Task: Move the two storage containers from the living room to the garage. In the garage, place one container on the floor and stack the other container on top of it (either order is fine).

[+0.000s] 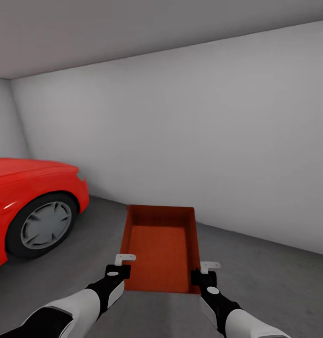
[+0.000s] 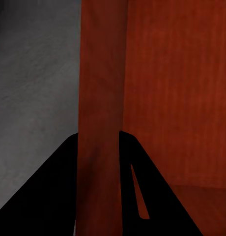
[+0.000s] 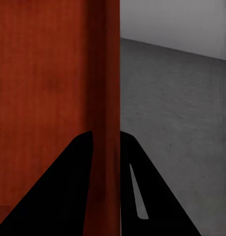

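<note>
One red-orange storage container (image 1: 159, 249), open-topped and empty, is held out in front of me over the grey garage floor (image 1: 274, 277). My left gripper (image 1: 120, 271) is shut on its left side wall near the corner closest to me, and my right gripper (image 1: 204, 277) is shut on its right side wall. In the left wrist view the black fingers (image 2: 49, 191) straddle the container wall (image 2: 100, 118). In the right wrist view the fingers (image 3: 152, 191) clamp the opposite wall (image 3: 105, 98).
A red car (image 1: 32, 197) with a grey-spoked front wheel (image 1: 44, 225) stands at the left. A white garage wall (image 1: 189, 136) runs across ahead, close behind the container. Bare concrete floor lies to the right and between the car and the container.
</note>
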Robot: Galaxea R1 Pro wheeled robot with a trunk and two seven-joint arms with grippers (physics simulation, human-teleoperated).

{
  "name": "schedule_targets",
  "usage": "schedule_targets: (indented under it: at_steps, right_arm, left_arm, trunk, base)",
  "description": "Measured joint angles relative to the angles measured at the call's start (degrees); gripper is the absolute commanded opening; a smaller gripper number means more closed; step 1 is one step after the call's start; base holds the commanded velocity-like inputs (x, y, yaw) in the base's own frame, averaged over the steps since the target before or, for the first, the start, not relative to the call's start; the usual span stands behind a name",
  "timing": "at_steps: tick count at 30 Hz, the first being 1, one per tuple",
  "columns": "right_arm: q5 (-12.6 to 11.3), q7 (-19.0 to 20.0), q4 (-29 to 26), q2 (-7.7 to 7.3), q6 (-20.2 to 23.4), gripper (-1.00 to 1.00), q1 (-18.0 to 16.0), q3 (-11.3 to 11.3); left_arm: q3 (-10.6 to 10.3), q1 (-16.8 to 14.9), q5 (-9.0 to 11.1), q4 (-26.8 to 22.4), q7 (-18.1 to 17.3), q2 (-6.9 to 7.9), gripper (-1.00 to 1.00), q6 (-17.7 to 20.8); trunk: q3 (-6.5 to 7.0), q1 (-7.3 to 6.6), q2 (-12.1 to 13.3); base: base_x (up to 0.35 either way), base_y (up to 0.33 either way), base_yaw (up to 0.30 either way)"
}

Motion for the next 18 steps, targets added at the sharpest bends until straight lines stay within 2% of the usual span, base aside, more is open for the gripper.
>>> schedule_targets:
  at_steps: [5,18]
  right_arm:
    - [0.0,0.0,0.0,0.01,0.0,-1.00,0.0,0.0]
    - [0.0,0.0,0.0,0.03,0.0,-1.00,0.0,0.0]
  left_arm:
    - [0.0,0.0,0.0,0.0,0.0,0.02,-1.00,0.0]
    - [0.0,0.0,0.0,0.0,0.0,0.03,-1.00,0.0]
  trunk:
    - [0.00,0.00,0.0]
    - [0.00,0.00,0.0]
  base:
    - [0.322,0.142,-0.118]
    - [0.322,0.150,-0.005]
